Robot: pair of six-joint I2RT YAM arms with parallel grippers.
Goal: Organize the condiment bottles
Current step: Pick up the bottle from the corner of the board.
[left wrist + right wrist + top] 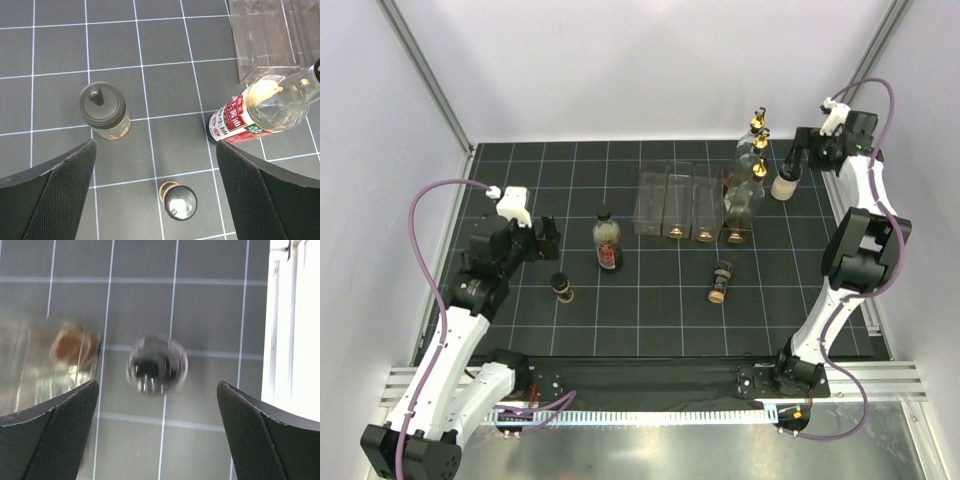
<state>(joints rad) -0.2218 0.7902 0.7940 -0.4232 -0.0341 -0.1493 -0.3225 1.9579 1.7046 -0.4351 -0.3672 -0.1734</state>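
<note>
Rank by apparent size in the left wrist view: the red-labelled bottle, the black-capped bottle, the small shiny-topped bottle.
1. red-labelled bottle
2. black-capped bottle
3. small shiny-topped bottle
Nearness to the camera may enlarge the first.

Glossy glass red-labelled bottle [260, 112], clear plastic rack [656, 196], matt dark mat [650, 290].

Lab cell: white panels [650, 60], gridded black mat [650, 300]

The black mat [650, 300] is white-gridded, the bottle [235, 122] red-labelled.
</note>
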